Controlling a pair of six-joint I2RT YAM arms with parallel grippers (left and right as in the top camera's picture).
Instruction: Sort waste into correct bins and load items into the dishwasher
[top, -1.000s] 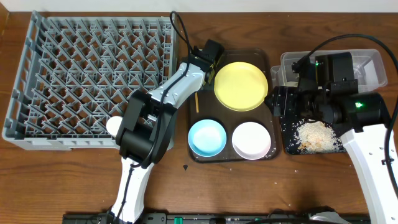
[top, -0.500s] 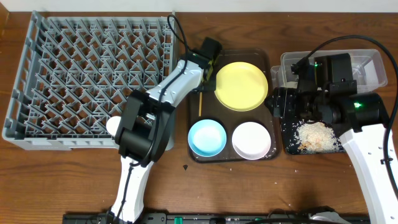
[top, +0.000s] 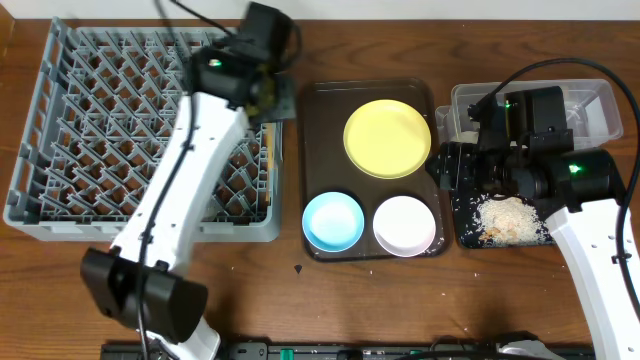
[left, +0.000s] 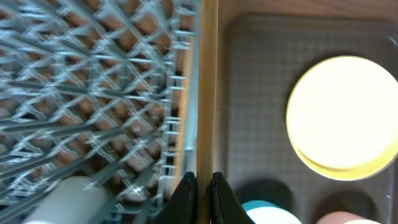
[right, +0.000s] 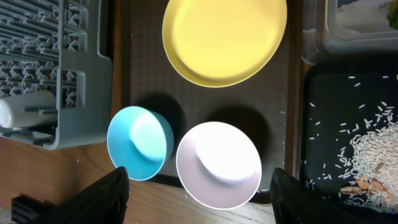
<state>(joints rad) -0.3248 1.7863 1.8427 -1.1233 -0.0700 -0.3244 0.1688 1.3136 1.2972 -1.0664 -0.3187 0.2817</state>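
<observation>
Left end effector (left: 200, 183) is clamped shut on the chopsticks (left: 208, 93), over the right edge of the grey rack (top: 60, 215), far side. Right end effector (right: 199, 177) is wide open and empty, hovering near the brown tray's (top: 320, 110) right edge. On the tray: yellow plate (top: 387, 138) far, blue bowl (top: 332, 221) and white bowl (top: 404, 225) near. Rice (top: 508, 218) sits in the black tray (top: 465, 225) at right, with the clear tub (top: 600, 100) behind it.

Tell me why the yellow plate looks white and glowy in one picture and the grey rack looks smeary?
Left wrist view: the yellow plate is overexposed, its middle washed out to near white, and the dish rack is blurred. Right wrist view: sharp, with the plate properly yellow and dark shadows beside the blue bowl and white bowl. Overhead view: evenly lit.
</observation>
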